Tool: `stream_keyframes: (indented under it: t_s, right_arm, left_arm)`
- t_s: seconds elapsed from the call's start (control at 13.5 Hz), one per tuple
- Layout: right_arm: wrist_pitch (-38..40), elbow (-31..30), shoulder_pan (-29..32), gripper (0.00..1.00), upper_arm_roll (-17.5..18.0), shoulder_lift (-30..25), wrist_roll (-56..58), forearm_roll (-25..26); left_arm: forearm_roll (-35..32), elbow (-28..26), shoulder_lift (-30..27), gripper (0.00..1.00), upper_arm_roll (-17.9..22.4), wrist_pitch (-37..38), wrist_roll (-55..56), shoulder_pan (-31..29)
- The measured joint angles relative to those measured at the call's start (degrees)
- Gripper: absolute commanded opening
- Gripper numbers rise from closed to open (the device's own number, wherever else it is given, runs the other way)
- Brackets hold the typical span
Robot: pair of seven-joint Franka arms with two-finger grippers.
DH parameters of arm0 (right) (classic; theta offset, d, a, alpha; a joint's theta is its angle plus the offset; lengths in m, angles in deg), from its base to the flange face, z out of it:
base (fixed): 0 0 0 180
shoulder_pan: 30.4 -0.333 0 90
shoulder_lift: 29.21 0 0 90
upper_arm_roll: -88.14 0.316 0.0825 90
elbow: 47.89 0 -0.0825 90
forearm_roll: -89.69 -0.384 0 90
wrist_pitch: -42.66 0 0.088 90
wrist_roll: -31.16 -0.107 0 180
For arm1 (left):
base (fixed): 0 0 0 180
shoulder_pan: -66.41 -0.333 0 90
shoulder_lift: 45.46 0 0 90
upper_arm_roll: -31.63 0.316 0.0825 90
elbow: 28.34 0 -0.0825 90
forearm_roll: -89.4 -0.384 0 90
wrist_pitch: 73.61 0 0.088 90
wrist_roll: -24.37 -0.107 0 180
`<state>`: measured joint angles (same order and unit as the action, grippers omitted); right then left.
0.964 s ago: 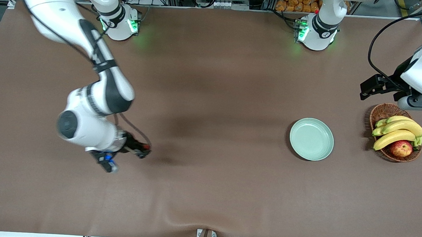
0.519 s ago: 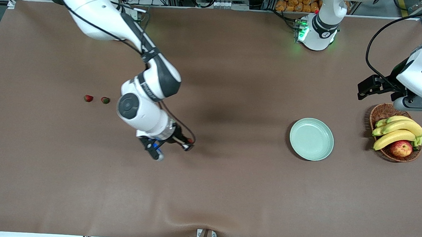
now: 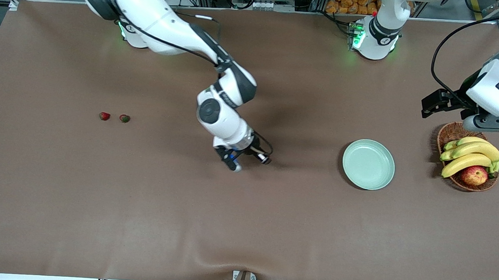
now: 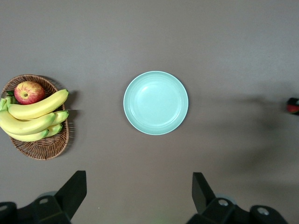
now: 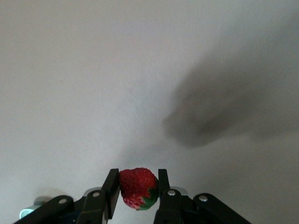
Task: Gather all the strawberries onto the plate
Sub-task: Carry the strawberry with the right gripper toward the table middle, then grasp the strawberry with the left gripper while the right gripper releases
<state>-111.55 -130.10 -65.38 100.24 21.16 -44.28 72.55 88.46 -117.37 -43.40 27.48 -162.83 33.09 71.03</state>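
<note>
My right gripper (image 3: 266, 160) is shut on a red strawberry (image 5: 137, 188) with a green cap and holds it above the middle of the table, short of the plate. Its fingers (image 5: 110, 189) press the berry from both sides. Two more strawberries (image 3: 104, 116) (image 3: 124, 118) lie side by side on the cloth toward the right arm's end. The pale mint-green plate (image 3: 368, 164) sits bare toward the left arm's end; it also shows in the left wrist view (image 4: 155, 102). My left gripper (image 3: 428, 108) (image 4: 138, 196) is open and empty, up in the air by the basket, and waits.
A brown wicker basket (image 3: 453, 131) with bananas (image 3: 471, 155) and a red-yellow apple (image 3: 474, 175) stands beside the plate at the left arm's end. Brown cloth covers the table.
My right arm has swung from its end of the table toward the plate, carrying the strawberry. The two strawberries on the cloth came into view. The left arm shifted only slightly.
</note>
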Motion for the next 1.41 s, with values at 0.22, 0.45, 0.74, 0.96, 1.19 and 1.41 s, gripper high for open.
stream_keyframes:
  t_s: [0.22, 0.45, 0.74, 0.96, 1.19, 1.41]
  right_arm:
    - [-1.7, 0.1, -2.6, 0.48, 0.0, 1.3, -3.1, 0.0]
    - [-1.4, 0.3, -3.0, 1.00, -0.3, 1.3, -4.0, 0.0]
    - [0.2, 0.3, -2.3, 1.00, -0.8, 1.3, -4.0, 0.0]
    - [7.1, 1.5, 0.7, 1.00, -1.0, -0.5, -4.0, 0.2]
    - [14.3, 2.1, 5.6, 1.00, -1.1, -5.1, -2.8, 0.3]
    - [25.3, 2.2, 11.2, 1.00, -1.2, -10.1, 4.3, 0.4]
  left_arm:
    - [0.0, -0.4, 0.0, 1.00, -0.1, 0.0, 0.0, 0.0]
    - [0.0, -0.9, 0.0, 1.00, -0.7, 0.0, 0.0, 0.0]
    - [0.0, -1.6, 0.0, 1.00, -1.3, 0.0, 0.8, 0.0]
    - [0.0, -2.1, 0.3, 1.00, -3.3, -1.1, 4.1, 0.0]
    - [0.0, -3.2, 3.7, 1.00, -7.2, -7.0, 6.3, 0.2]
    - [0.0, -3.5, 11.0, 1.00, -9.4, -16.9, 12.2, 3.7]
